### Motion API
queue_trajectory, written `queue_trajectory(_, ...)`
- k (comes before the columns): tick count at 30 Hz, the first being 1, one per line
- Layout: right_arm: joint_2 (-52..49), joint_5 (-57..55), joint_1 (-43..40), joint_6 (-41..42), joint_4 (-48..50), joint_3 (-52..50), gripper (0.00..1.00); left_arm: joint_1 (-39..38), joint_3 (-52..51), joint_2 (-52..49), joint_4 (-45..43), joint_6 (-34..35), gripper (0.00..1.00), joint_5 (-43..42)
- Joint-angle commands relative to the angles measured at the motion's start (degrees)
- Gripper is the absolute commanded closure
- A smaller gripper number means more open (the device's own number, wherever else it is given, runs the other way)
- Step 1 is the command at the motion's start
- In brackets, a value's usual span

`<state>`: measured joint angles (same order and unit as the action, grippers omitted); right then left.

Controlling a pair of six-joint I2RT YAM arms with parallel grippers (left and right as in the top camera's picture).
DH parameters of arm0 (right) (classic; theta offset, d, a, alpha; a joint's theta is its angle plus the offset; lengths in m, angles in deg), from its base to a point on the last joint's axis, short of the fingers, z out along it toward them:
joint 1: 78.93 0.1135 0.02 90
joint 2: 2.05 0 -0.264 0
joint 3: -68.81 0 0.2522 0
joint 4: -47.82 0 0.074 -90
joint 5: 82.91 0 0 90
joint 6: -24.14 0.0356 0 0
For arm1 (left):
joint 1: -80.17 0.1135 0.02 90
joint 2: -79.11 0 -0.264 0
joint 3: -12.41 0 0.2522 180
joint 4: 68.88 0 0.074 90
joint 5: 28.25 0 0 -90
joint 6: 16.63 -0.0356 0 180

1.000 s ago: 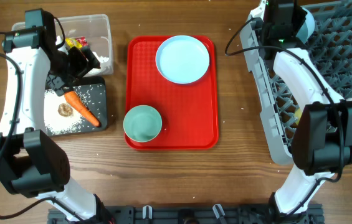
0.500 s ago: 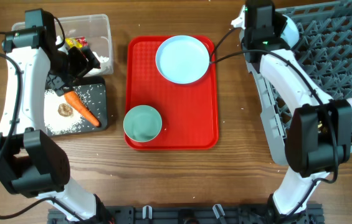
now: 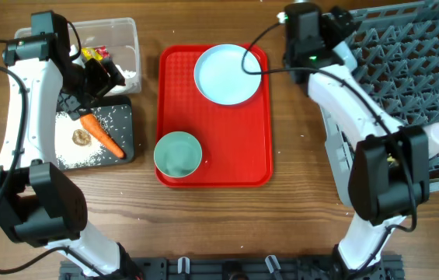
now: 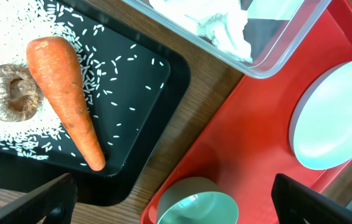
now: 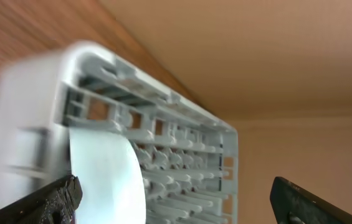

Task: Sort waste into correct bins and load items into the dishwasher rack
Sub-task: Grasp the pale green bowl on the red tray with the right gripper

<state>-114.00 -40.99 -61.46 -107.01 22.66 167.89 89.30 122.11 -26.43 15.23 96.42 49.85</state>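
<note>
Left gripper (image 4: 177, 200): jaws spread wide and gripping nothing; it hangs just left of the red tray (image 3: 235, 140), above the black tray's far corner.
Right gripper (image 5: 174, 200): fingers far apart, clasping nothing; it is up by the rack's corner, right of the red tray's far end.
Black tray (image 3: 123, 117): just left of the red tray; it holds the carrot (image 3: 101, 134), the brown lump (image 3: 81, 137) and scattered rice (image 3: 75, 158).
Clear tub (image 3: 131, 33): left of the red tray's far end, just apart from the black tray; inside are the wrappers (image 3: 95, 54) and white tissue (image 4: 225, 28).
Plate (image 3: 228, 73): flat on the red tray's far end.
Bowl (image 3: 178, 154): upright on the red tray's near left corner.
Rack (image 3: 413, 70): right of the red tray, apart from it.
Pale blue piece (image 5: 108, 177): on edge among the rack's pegs; possibly a bowl, though the wrist view is blurred.
</note>
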Motion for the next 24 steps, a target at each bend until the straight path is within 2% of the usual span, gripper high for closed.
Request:
queue_trajectory(1, 4.2, -1.0, 6.0, 10.6, -1.7, 0.3, 0.0, 0.1, 0.0, 0.5, 0.0, -0.3, 0.0, -0.7)
queue_trajectory(3, 5.1, 7.4, 9.6, 20.4, -9.5, 0.3, 0.0, 0.1, 0.0, 0.5, 0.0, -0.3, 0.0, -0.7)
queue_trajectory(4, 5.4, 21.4, 12.2, 26.3, -17.6, 0.3, 0.0, 0.1, 0.0, 0.5, 0.0, -0.3, 0.0, -0.7)
queue_trajectory(7, 5.4, 55.6, 16.2, 26.8, -28.7, 0.3, 0.0, 0.1, 0.0, 0.5, 0.0, -0.3, 0.0, -0.7)
queue_trajectory(9, 5.4, 80.0, 17.9, 29.5, -29.7, 0.3, 0.0, 0.1, 0.0, 0.5, 0.0, -0.3, 0.0, -0.7)
queue_trajectory(11, 5.3, 87.9, 18.2, 32.3, -28.8, 0.3, 0.04, 0.1, 0.0, 0.5, 0.0, -0.3, 0.0, -0.7)
queue_trajectory(13, 5.3, 82.9, 18.3, 34.1, -29.8, -0.4, 0.04, 0.1, 0.0, 0.5, 0.0, -0.3, 0.0, -0.7)
queue_trajectory(14, 5.2, 79.6, 18.3, 36.4, -29.4, -1.3, 0.09, 0.1, 0.0, 0.5, 0.0, -0.3, 0.0, -0.7)
queue_trajectory(16, 4.8, 74.0, 18.3, 45.2, -27.7, -3.3, 0.11, 0.1, 0.0, 0.5, 0.0, -0.3, 0.0, -0.7)
queue_trajectory(17, 3.9, 67.8, 18.3, 54.6, -25.6, -5.6, 0.22, 0.1, 0.0, 0.5, 0.0, -0.3, 0.0, -0.7)
queue_trajectory(18, 3.1, 65.6, 18.4, 60.3, -24.5, -6.7, 0.3, 0.1, 0.0, 0.5, 0.0, -0.3, 0.0, -0.7)
queue_trajectory(21, 0.7, 65.7, 19.1, 68.4, -21.1, -8.1, 0.55, 0.1, 0.0, 0.5, 0.0, -0.3, 0.0, -0.7)
queue_trajectory(24, -1.0, 65.7, 20.8, 70.1, -19.4, -8.1, 0.62, 0.1, 0.0, 0.5, 0.0, -0.3, 0.0, -0.7)
